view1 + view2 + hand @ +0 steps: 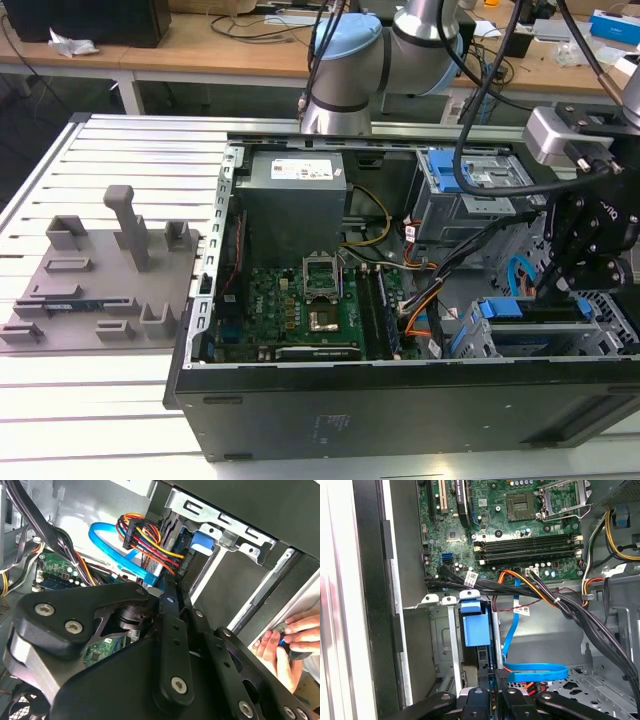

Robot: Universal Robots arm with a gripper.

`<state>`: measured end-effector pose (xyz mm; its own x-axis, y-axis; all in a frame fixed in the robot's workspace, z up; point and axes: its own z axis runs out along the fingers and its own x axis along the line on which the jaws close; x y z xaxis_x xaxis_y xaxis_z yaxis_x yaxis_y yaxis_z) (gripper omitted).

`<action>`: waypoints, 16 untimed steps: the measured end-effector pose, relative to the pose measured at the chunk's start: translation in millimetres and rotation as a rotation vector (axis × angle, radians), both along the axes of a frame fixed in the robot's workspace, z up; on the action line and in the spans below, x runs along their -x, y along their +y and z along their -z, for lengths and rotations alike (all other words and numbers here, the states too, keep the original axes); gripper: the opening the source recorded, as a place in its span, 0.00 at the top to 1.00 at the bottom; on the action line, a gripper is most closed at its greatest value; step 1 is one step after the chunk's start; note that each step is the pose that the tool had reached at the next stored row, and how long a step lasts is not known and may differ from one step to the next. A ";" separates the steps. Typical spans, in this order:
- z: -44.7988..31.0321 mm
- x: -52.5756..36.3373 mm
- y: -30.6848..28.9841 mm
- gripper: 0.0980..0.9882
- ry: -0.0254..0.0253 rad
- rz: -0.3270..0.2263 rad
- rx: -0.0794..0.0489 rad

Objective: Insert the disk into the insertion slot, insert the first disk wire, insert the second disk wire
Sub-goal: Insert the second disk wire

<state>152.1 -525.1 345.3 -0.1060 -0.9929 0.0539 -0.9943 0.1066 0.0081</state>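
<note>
Slatted white bench under the open computer case [400, 400], and I'm down at its near right corner: my gripper [560, 290] hangs over the insertion slot [535, 335], disk [476, 630] seemingly seated inside; my grip I cannot tell. Blue data cable [535, 672] loops nearby.

exterior: high, angled down over open computer case [300, 400] | both wrist views: close inside, sharing motherboard [520, 520]
</note>
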 end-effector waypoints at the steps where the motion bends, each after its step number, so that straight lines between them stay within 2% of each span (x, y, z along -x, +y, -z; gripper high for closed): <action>1: 0.7 0.0 0.0 0.93 0.0000 0.000 0.000; 10: 4.7 0.0 -0.8 0.93 0.0000 -0.001 0.000; 16: 6.4 0.0 -4.0 0.93 0.0001 -0.008 0.000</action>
